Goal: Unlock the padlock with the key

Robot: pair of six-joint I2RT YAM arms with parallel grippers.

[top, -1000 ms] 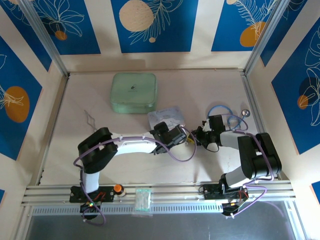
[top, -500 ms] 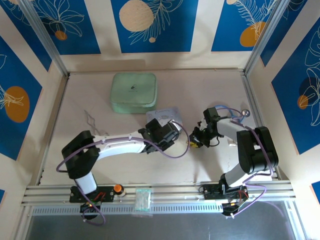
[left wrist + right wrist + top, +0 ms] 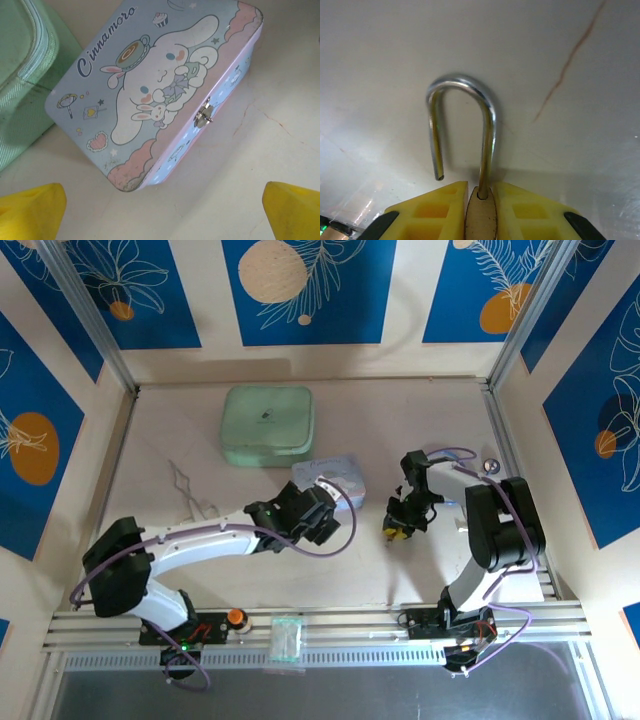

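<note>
The padlock (image 3: 481, 216), one shackle leg free, is pinched in the right gripper (image 3: 480, 194) low over the table (image 3: 560, 50) — best set down gently, not dropped. The left gripper (image 3: 162, 212) is spread wide, empty.

1. The whole pale tabletop (image 3: 420, 410) is viewed from high above and behind the arm bases, facing down and forward, with the pale-blue rectangular cartoon tin (image 3: 330, 472) near mid-frame.
2. From the left wrist, that tin is viewed closely and obliquely from its latch side. It and the mint-green zipped case (image 3: 20, 75) beside it are shared with the top view.
3. From the right wrist, the small brass padlock (image 3: 490, 130) with its silver shackle is seen at very close range against the tabletop, at a spot right of the tin.
</note>
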